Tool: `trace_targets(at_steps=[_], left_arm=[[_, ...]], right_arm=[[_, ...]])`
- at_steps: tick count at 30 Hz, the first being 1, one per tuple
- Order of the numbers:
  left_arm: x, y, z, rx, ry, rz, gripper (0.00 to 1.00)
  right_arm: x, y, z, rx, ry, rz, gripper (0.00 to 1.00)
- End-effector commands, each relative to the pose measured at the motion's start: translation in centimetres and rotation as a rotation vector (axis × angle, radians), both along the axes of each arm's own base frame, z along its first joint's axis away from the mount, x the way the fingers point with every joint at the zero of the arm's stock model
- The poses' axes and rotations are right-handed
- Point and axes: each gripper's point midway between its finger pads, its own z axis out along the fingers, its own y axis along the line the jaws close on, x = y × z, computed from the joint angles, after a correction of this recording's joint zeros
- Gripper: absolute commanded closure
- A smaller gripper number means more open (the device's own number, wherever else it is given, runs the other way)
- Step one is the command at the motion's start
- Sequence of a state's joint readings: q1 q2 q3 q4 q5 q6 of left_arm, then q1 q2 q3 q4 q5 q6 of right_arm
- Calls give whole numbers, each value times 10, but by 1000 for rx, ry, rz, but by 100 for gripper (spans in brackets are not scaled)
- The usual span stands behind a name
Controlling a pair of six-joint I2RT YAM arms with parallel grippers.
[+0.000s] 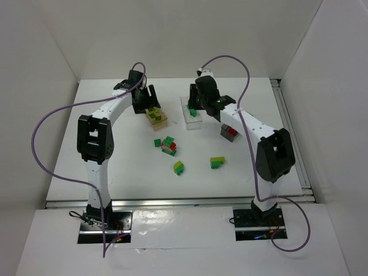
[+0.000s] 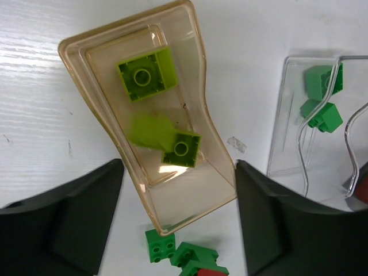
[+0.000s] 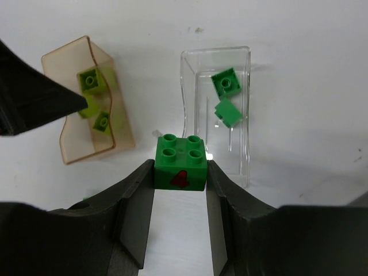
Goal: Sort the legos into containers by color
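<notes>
Nearest the arm bases, unsorted studded plastic bricks lie loose on the white table: a yellow-green-and-green stack, a second such stack, and a green-and-red cluster. Beyond these, the smoky dark grey plastic bin holds something red.

Farther on, the right gripper is clenched on a green four-stud brick bearing a red mark. It is poised at the near corner of the clear rectangular bin, which holds two green bricks. Risk: dropped from here, the brick may strike the rim and land outside.

The left gripper stands released and empty, jaws straddling the orange-tan translucent bin, which contains yellow-green bricks; one shape there is blurred. Risk: an oblique withdrawal could catch the wall and tip the bin.
</notes>
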State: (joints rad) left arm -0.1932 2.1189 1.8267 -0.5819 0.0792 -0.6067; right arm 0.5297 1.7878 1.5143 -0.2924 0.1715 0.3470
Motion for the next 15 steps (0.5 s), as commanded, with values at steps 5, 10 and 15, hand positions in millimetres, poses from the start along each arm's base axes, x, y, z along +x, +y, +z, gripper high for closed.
trace_targets(at_steps=[5,10,15], left_arm=[[4,-8,37,26,-83,-55,8],[-11,-2,88,24,-166,-55,8],[-46,7,118,24,-208,-46,6]], right_arm=[[51,2,-30,-38,22,-42,76],[76,9,-53,-62,51,-45,34],[74,-1,-25,-76,10,-78,16]])
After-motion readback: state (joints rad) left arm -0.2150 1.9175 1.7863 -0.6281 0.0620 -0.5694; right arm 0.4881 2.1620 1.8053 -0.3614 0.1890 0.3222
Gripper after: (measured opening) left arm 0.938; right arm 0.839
